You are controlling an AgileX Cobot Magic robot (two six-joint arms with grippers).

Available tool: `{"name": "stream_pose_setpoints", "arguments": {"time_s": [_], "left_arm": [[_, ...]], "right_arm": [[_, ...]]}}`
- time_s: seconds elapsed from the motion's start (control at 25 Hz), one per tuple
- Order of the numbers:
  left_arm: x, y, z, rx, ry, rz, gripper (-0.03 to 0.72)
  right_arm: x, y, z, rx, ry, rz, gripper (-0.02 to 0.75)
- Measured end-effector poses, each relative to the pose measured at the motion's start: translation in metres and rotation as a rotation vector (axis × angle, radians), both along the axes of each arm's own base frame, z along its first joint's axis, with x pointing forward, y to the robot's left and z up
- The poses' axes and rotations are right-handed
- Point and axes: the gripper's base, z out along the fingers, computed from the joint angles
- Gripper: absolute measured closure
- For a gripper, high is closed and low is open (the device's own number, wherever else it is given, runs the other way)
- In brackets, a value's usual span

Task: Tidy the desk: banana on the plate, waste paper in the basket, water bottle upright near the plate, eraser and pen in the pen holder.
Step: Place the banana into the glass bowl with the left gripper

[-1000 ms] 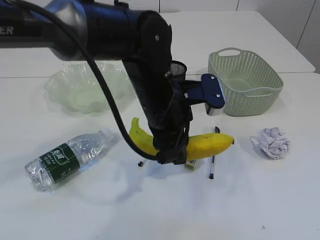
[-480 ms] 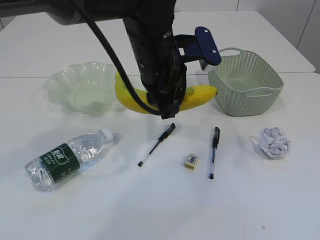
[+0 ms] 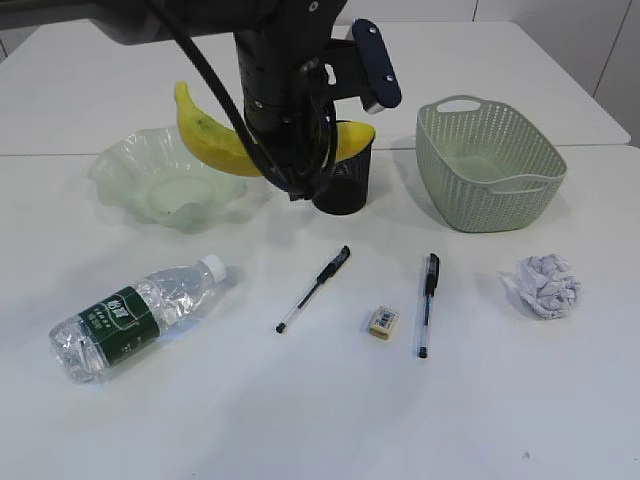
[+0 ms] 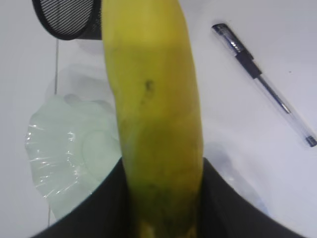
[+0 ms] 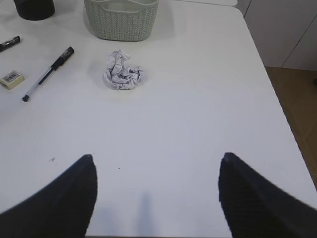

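Carrying the banana (image 3: 215, 140) to the plate (image 3: 130, 165) is the step in hand. Banana is up in the air, clamped mid-body by the left gripper (image 3: 295, 185), its left end hanging over the plate's right rim, its right end in front of the pen holder (image 3: 345, 185) just right of the plate. To do it well: shift further left until the fruit's middle is above the plate's centre, lower until the banana nearly rests in the bowl, then release; dropping from here would likely clip the ruffled rim or tip the dish. Keep the arm clear of the pen holder on the way down.

Fingers: left pair part-way closed and clamped on the banana; the left wrist view shows the yellow body (image 4: 153, 114) filling the frame between two dark fingers (image 4: 99, 208), with the plate (image 4: 54, 158) below. Contact pads themselves are hidden by the fruit, so exact grip point is probably mid-length, can't confirm. Right gripper (image 5: 156, 198) wide apart, holding nothing, hovering over bare table far right of the plate.

Rest untouched: water bottle (image 3: 135, 315) lying on its side in front of the plate, two pens (image 3: 315, 288) (image 3: 427, 303), eraser (image 3: 383, 322) between them, waste paper (image 3: 547, 285) in front of the basket (image 3: 490, 165), all well right of the plate.
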Motion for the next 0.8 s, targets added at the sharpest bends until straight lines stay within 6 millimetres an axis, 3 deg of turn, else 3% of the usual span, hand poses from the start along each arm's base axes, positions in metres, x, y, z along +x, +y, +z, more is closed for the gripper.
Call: {"name": "stream_pose_setpoints", "arguments": {"time_s": [0.44,0.8], "left_arm": [[0.037,0.05,0.001,-0.082,-0.034,0.272,0.456],[0.061,0.086,0.018,-0.209,-0.12,0.393,0.456]], "right_arm": [[0.0,0.0,0.003,-0.004,-0.015,0.001,0.171],[0.0,0.0,0.003,-0.006,-0.016,0.002,0.171]]}}
